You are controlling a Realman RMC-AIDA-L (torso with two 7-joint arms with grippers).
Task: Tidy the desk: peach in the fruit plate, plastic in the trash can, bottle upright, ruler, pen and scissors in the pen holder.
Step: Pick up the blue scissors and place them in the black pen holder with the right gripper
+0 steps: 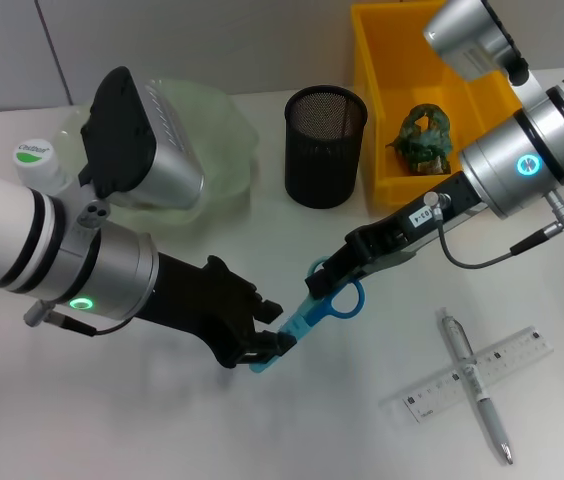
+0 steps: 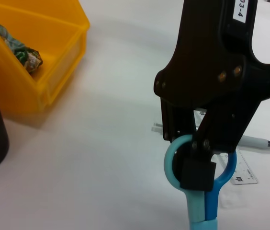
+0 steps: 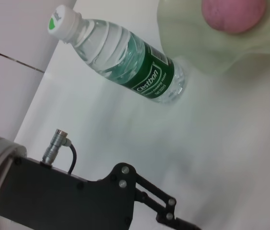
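Bright yellow rectangular plastic trash can [image 1: 387, 120], beyond the right hand: holds a crumpled green-brown plastic wrapper [image 1: 423, 137]. Left wrist view shows the same wrapper in the can.

Black wire-mesh cylindrical pen holder [image 1: 326, 145], beyond both hands and just beside the can: inside can't be made out.

Translucent pale-green scalloped fruit plate [image 1: 224, 140], beyond the left hand, partly hidden behind the left arm's wrist camera. Head view doesn't show its contents; right wrist view shows the smooth pink ball-shaped peach [image 3: 231, 13] lying in it.

Small clear plastic water bottle with green label and white cap [image 3: 119, 57]: upright beside the plate, on the side away from the pen holder. Head view shows only cap and shoulder; right wrist view shows the full body.

Small scissors with light blue handles and blade cover [image 1: 314, 310]: held by the right hand above the plain white surface [image 1: 142, 430]. Left hand [image 1: 270, 345] is opening at the covered blade end. Right hand [image 1: 324, 283] is at the handle loops; left wrist view shows one black finger sitting inside a loop. The right hand's fingers are nearly together, closed on the handle.

Slim silver-grey pen [image 1: 477, 385] lies crossed over the short clear plastic ruler [image 1: 479, 372] on the surface, near the right hand on its outer side.
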